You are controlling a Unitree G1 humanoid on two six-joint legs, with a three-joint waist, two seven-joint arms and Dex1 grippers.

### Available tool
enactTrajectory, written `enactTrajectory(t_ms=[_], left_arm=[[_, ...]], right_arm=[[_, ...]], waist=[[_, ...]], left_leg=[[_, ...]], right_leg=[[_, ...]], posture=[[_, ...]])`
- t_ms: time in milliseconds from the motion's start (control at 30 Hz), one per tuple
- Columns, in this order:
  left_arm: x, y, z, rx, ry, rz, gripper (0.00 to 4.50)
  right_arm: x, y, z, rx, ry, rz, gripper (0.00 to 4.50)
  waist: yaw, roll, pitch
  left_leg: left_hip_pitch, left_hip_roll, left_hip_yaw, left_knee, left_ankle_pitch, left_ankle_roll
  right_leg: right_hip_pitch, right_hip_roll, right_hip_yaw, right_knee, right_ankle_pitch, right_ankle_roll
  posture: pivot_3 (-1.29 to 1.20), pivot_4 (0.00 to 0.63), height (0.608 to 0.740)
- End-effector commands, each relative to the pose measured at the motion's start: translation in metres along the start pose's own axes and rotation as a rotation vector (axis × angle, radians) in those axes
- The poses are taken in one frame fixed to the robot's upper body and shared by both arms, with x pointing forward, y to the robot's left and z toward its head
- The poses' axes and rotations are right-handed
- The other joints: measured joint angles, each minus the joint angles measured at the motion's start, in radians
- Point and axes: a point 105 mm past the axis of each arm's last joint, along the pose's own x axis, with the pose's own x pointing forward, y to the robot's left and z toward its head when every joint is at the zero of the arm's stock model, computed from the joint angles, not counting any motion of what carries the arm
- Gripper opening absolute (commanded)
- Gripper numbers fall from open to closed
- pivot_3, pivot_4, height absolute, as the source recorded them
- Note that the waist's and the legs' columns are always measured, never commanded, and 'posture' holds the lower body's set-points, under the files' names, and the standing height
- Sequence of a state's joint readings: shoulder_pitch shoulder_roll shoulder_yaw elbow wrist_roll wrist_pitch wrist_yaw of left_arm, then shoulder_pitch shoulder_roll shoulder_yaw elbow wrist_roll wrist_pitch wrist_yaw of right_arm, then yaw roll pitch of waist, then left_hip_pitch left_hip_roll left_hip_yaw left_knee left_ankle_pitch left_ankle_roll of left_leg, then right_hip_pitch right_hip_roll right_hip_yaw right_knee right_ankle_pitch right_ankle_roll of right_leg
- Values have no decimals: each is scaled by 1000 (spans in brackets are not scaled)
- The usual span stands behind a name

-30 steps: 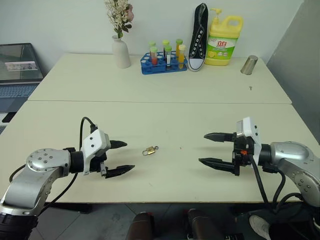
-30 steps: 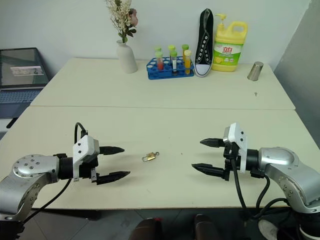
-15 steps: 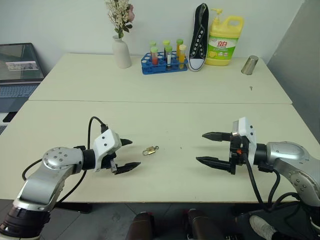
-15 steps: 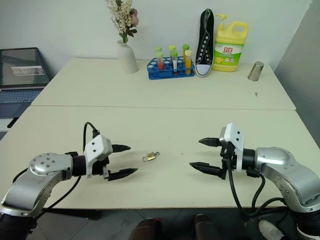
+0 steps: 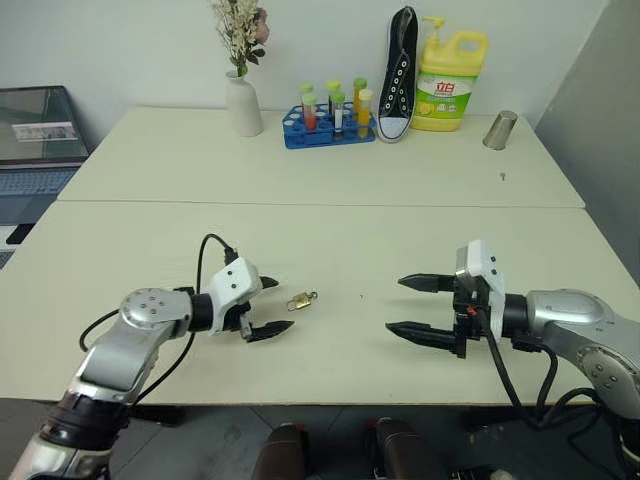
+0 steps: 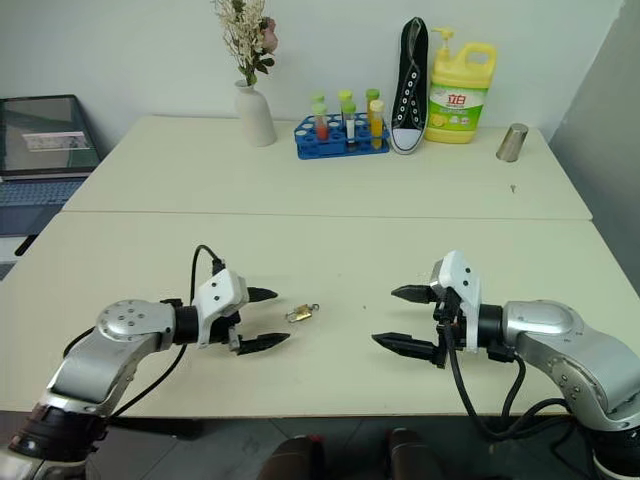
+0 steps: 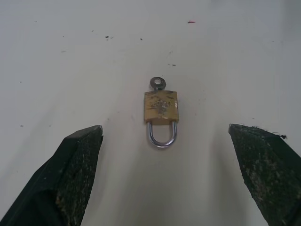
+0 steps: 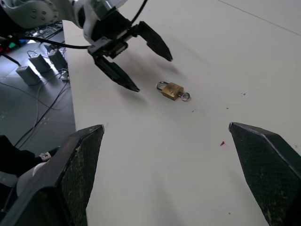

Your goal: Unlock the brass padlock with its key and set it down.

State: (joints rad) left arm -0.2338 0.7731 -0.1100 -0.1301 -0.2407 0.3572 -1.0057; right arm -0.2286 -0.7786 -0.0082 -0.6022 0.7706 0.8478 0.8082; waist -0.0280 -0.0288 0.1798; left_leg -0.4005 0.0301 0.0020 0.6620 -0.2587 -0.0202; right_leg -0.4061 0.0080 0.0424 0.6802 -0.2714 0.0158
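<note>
The brass padlock [image 5: 297, 301] lay flat on the cream tabletop [image 5: 330, 240], near its front edge and much nearer the left gripper than the right, touched by neither. Its silvery shackle pointed toward the left gripper [image 5: 272, 306], and the key [image 7: 158, 84] stuck out of the opposite end of the body, its little ring showing just past the brass. The left gripper sat just beside the lock, low over the surface, its jaws spread wide with nothing between them; in the left wrist view the lock lay ahead of the two black fingers [image 7: 75, 165] and centred on the gap between them. The right gripper [image 5: 412, 306] hung well apart from the lock on the other side, pointing toward it, jaws likewise wide and empty. Along the far edge of the rear tabletop stood a white vase of flowers [image 5: 240, 100], a blue rack of tubes [image 5: 328, 125], a black sneaker [image 5: 397, 75] propped upright, a yellow detergent bottle [image 5: 448, 85] and a metal cup [image 5: 498, 130]. A laptop [image 5: 35, 140] sat off to the left.
</note>
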Motion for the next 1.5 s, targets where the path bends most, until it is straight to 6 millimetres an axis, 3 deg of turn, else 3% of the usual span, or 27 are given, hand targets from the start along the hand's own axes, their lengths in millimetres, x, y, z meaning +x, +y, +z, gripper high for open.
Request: enactTrajectory(t_ms=[33, 200, 533, 667, 933, 1100, 1233, 1367, 1500], left_arm=[[12, 3, 3, 31, -13, -3, 4500], [33, 2, -4, 58, 11, -23, 4500], [38, 4, -22, 30, 78, -57, 4500], [38, 3, -27, 10, 107, -67, 3644], [40, 4, -32, 2, 160, -59, 1030], [41, 1, -27, 23, 143, -78, 968], [47, -6, 2, 132, 17, -111, 968], [55, -8, 67, 488, -212, -111, 968], [56, -5, 91, 651, -314, -85, 968]], right_arm=[[-1, 11, 9, -52, -9, 36, 4459], [1, 17, 6, -58, 0, 45, 4459], [0, 20, 7, -60, -5, 35, 4459], [1, 20, 9, -61, -10, 31, 4500], [2, 21, 13, -64, -18, 35, 4500], [2, 22, 15, -64, -24, 31, 4500], [0, 18, 14, -73, -29, -7, 4500], [-19, 0, 8, -65, -31, -183, 4500], [-24, -1, 5, -54, -42, -229, 4500]], waist=[[0, 0, 0], [1, 0, 0], [1, 0, -2], [1, 0, -2], [1, 0, -4], [1, 1, -5], [2, 1, -5], [26, -1, -3], [28, -2, -3]], left_leg=[[0, 0, 0, 0, 0, 0], [0, -1, 0, 0, 0, 0], [1, 0, 0, 1, 0, 0], [1, 0, 0, 1, 0, 0], [2, 0, 0, 1, 0, 1], [3, 0, 0, 1, 0, 1], [2, 0, 0, 1, 0, 1], [0, -1, -1, 1, 0, 1], [-1, -2, 1, 2, 0, 1]], right_leg=[[0, 0, 0, 0, 0, 0], [0, 1, 0, 0, 0, 0], [1, 1, 0, 0, 1, 1], [2, 2, 0, 0, 1, 1], [2, 3, 0, 1, 1, 2], [2, 4, 1, 1, 1, 2], [2, 4, 1, 1, 1, 2], [1, 3, 0, 0, 1, 2], [1, 2, 1, -1, 2, 2]], posture=[[0, 150, 740], [0, 150, 740], [0, 150, 740], [0, 150, 740], [0, 150, 740], [0, 150, 740], [0, 150, 740], [0, 150, 740], [0, 150, 740]])
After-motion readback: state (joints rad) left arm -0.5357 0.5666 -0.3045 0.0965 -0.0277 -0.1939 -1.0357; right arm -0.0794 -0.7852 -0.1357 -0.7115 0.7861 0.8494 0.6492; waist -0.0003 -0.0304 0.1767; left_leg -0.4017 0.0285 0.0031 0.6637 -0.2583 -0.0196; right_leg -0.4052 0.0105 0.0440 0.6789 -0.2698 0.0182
